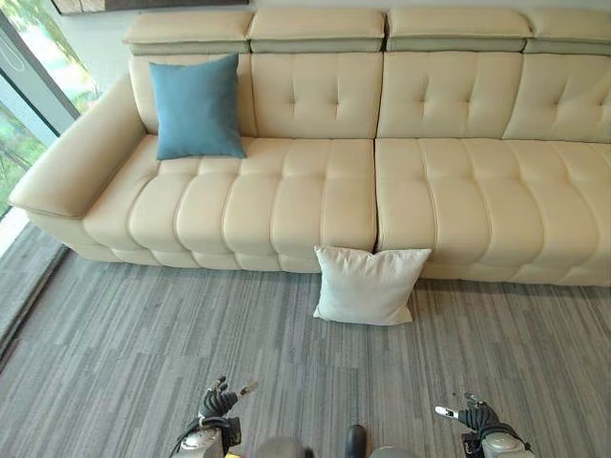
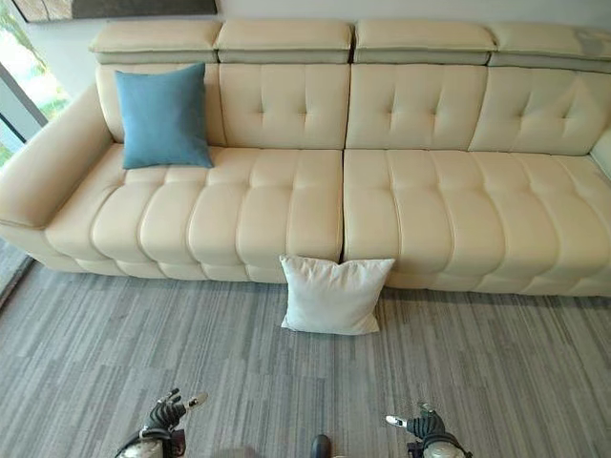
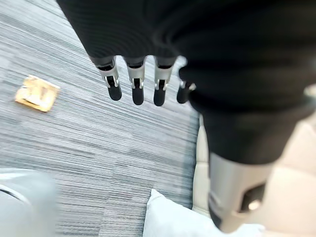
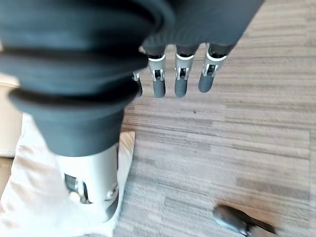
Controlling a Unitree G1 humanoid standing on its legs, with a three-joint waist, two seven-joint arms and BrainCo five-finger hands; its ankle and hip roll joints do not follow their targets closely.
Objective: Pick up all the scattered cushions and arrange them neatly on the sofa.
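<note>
One cushion is left on the floor: the white cushion [image 1: 369, 284] stands leaning against the front of the sofa [image 1: 286, 191], at the seam between the two seat sections, in the lower middle of the frame. The blue cushion [image 1: 198, 106] already sits upright against the backrest in the upper left, so I judge half the job done.

Both hands hang low at the bottom edge, well apart from the white cushion, which lies straight ahead of them and above them in the frame. The left hand [image 1: 220, 401] is at lower left of centre, the right hand [image 1: 470, 414] at lower right; each has its fingers straight and spread, holding nothing (the wrist views show the same relaxed row of fingertips over carpet). The cushion sits roughly midway between them, perhaps slightly nearer the right hand, its wide edge running across the frame, so a two-handed reach from either side looks sensible.
</note>
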